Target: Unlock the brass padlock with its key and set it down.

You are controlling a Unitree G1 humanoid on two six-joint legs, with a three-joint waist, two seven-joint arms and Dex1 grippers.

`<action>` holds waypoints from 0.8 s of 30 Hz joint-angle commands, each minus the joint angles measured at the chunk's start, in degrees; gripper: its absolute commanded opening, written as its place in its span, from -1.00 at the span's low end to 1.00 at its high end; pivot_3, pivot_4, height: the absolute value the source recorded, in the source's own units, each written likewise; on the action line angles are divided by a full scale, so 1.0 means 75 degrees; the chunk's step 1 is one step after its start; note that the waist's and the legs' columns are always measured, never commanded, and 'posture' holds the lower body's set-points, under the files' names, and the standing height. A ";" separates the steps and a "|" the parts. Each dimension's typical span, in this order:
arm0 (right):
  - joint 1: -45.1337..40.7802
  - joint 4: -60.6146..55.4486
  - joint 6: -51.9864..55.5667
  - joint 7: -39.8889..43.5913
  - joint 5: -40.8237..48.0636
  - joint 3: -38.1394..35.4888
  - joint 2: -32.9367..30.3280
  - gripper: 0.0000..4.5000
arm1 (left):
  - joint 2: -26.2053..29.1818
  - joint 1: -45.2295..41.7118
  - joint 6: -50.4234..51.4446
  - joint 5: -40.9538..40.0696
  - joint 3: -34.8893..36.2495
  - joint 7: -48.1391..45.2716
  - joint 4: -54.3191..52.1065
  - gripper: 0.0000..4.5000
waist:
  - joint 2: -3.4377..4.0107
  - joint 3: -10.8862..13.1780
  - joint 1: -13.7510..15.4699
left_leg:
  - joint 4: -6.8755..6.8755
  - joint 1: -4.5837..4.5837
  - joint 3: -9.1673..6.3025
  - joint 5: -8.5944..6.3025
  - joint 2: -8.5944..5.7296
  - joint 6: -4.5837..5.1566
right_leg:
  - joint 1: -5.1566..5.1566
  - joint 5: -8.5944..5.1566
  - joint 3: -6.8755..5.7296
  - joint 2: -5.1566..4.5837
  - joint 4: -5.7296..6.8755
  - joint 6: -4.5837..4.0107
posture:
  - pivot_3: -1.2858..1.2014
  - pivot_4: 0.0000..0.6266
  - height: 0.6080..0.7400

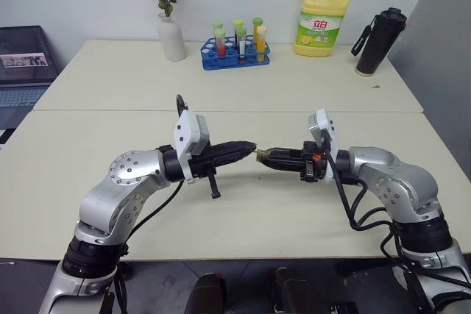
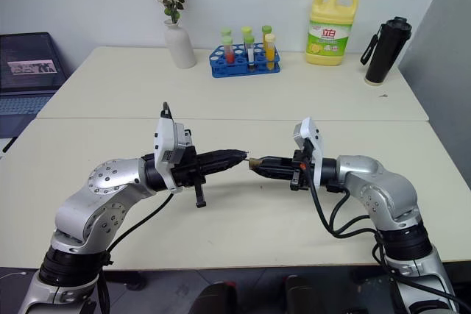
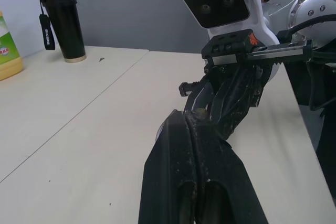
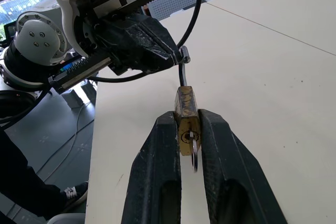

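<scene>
Both arms hold level above the near table (image 1: 243, 218), fingertips meeting at mid-height. My right gripper (image 4: 187, 115) is shut on the brass padlock (image 4: 187, 103), whose golden body sits edge-on between the two black fingers (image 4: 157, 161). The key (image 4: 193, 156), thin and silvery, sticks out of the keyhole on the lock's near end. The silver shackle (image 4: 182, 74) runs from the body to my left gripper (image 4: 176, 56), which is shut on its far end. From the head, the left gripper (image 1: 249, 146) and right gripper (image 1: 266, 155) nearly touch, with the padlock (image 1: 260, 154) a small speck between them.
On the far table stand a white vase with dried flowers (image 1: 172, 34), a blue rack of test tubes (image 1: 237, 53), a yellow detergent bottle (image 1: 322, 20) and a black flask (image 1: 379, 42). A laptop (image 1: 22, 64) sits at the far left. A seam (image 1: 221, 111) divides the two tables.
</scene>
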 commanded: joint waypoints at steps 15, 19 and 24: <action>-0.0151 -0.0105 0.1922 -0.0371 0.0775 -0.0262 -0.0496 -0.91 | 0.1554 0.1056 -0.5642 0.3101 -0.0028 -0.1323 0.0702 0.47 | 0.0001 0.0001 0.0002 | -0.0006 0.0000 0.0019 -0.0001 0.0000 0.0001 | -0.0003 -0.0002 0.0008 -0.0039 -0.0007 -0.0006 | 0.03 -0.52 1.00; -0.0211 -0.0186 0.3011 -0.1002 0.1252 -0.0398 -0.0251 -0.91 | 0.1752 0.1538 -0.5942 0.3204 -0.0067 -0.1527 0.0586 0.88 | 0.0002 0.0001 -0.0010 | -0.0009 0.0000 0.0016 -0.0001 0.0003 0.0001 | -0.0007 -0.0002 0.0006 -0.0042 -0.0005 -0.0006 | 0.03 -0.52 1.00; -0.0116 -0.0256 0.3627 -0.1782 0.1203 -0.0303 0.0125 -0.91 | 0.1806 0.1868 -0.6186 0.3394 -0.0090 -0.1480 0.0472 0.88 | 0.0002 0.0001 -0.0012 | -0.0008 0.0001 0.0013 -0.0001 0.0004 0.0001 | -0.0007 -0.0003 0.0003 -0.0040 -0.0001 -0.0005 | 0.03 -0.52 1.00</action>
